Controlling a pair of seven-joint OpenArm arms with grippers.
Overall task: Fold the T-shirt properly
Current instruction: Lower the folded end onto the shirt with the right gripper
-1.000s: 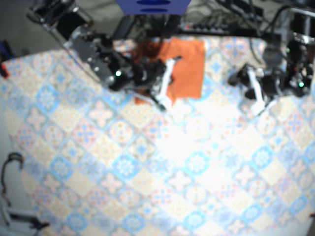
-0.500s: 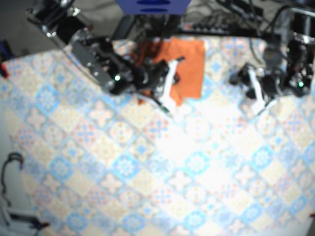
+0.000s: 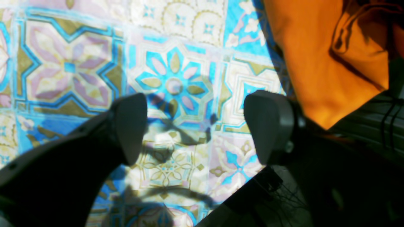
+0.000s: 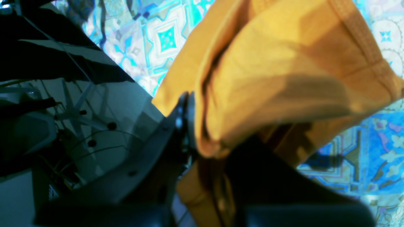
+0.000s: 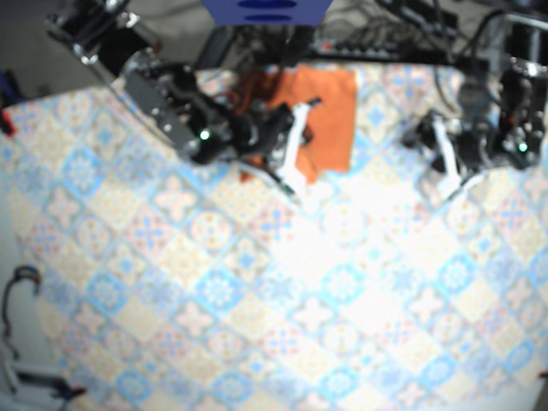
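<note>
Fingers (image 4: 164,135) of the right gripper (image 4: 208,148) pinch a doubled edge of the orange shirt (image 4: 284,63) at the table's (image 5: 257,282) far side, while the left gripper (image 3: 195,126) hangs wide open and empty beside it; best to carry the fold low and align edges before release.

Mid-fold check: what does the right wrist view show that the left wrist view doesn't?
Right wrist only: the right gripper clamped on a bunched fold of the orange T-shirt. Left wrist only: the left gripper, open and holding nothing, over the patterned tablecloth. Both: the T-shirt and the tablecloth.
</note>
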